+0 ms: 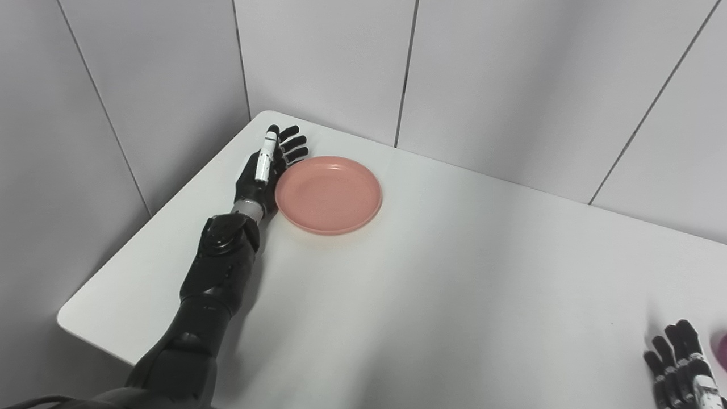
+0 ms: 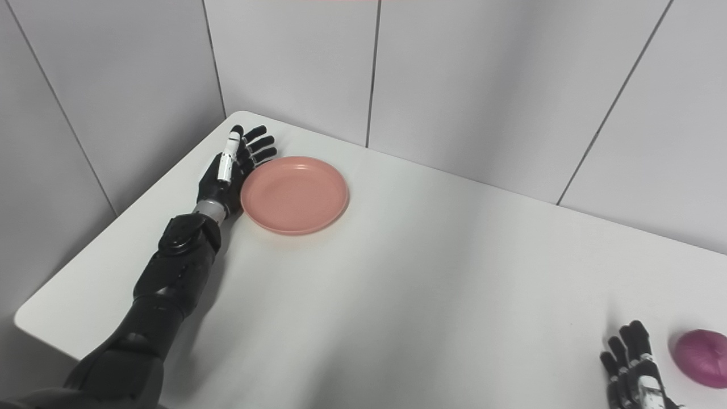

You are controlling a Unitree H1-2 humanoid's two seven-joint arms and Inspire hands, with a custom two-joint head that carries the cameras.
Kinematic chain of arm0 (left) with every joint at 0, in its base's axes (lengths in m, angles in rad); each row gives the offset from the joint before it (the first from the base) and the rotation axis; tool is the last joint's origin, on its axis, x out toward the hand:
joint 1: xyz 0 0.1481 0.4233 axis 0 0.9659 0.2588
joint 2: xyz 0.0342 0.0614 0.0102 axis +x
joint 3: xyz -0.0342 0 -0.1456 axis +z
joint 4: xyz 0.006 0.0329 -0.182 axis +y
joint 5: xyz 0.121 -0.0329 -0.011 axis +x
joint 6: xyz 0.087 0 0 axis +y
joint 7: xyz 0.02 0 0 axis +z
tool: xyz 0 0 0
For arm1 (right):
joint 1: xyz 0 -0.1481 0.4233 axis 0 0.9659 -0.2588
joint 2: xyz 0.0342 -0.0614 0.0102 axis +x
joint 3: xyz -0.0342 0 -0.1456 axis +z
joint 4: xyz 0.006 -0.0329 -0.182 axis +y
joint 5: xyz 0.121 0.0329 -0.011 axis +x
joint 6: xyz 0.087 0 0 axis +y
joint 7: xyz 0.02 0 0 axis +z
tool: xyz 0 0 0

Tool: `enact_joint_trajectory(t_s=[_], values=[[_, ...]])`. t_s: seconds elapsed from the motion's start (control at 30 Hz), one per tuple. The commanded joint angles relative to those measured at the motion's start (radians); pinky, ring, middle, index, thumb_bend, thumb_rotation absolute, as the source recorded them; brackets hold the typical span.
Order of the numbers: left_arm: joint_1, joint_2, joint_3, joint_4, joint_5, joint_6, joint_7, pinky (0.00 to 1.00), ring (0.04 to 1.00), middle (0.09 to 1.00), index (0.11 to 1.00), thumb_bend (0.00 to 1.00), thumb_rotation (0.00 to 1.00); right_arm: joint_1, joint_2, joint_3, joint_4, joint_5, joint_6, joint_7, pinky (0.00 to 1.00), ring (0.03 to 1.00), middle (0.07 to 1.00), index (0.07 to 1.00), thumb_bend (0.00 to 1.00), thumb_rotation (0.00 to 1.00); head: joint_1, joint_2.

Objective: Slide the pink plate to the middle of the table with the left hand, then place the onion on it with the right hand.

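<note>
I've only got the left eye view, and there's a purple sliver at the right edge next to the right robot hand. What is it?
Observer: That's the onion, purple and whole in the right eye view, lying on the table.
Operator: Is the right robot hand holding or touching it?
Observer: Neither. The right robot hand lies open to the onion's left, with a strip of bare table between them.
</note>
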Motion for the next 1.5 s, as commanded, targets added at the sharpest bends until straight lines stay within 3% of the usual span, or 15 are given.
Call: enact_joint_trajectory(t_s=[0.0, 0.53, 0.93, 1.47], values=[[-0.02, -0.006, -0.009, 0.026, 0.003, 0.01, -0.019, 0.8, 0.819, 0.818, 0.794, 0.41, 1.0, 0.054, 0.021, 0.012, 0.044, -0.001, 0.033, -0.008, 1.0, 1.0, 1.0, 1.0, 0.15, 1.0, -0.001, 0.0], [-0.056, -0.02, -0.028, 0.061, 0.017, 0.024, -0.031, 0.78, 0.803, 0.804, 0.778, 0.42, 1.0, 0.061, 0.024, 0.016, 0.028, -0.004, 0.032, -0.012, 1.0, 1.0, 1.0, 1.0, 0.12, 1.0, -0.015, 0.011], [-0.057, -0.043, -0.048, 0.029, 0.03, 0.042, -0.025, 0.8, 0.813, 0.814, 0.792, 0.44, 1.0, 0.066, 0.032, 0.025, 0.017, -0.015, 0.032, -0.019, 1.0, 1.0, 1.0, 1.0, 0.15, 1.0, -0.046, 0.017], [-0.007, -0.099, -0.074, -0.075, 0.044, 0.069, -0.01, 0.81, 0.815, 0.82, 0.784, 0.46, 1.0, 0.07, 0.038, 0.029, 0.004, -0.008, 0.03, -0.017, 1.0, 1.0, 1.0, 1.0, 0.1, 1.0, -0.079, 0.035]])
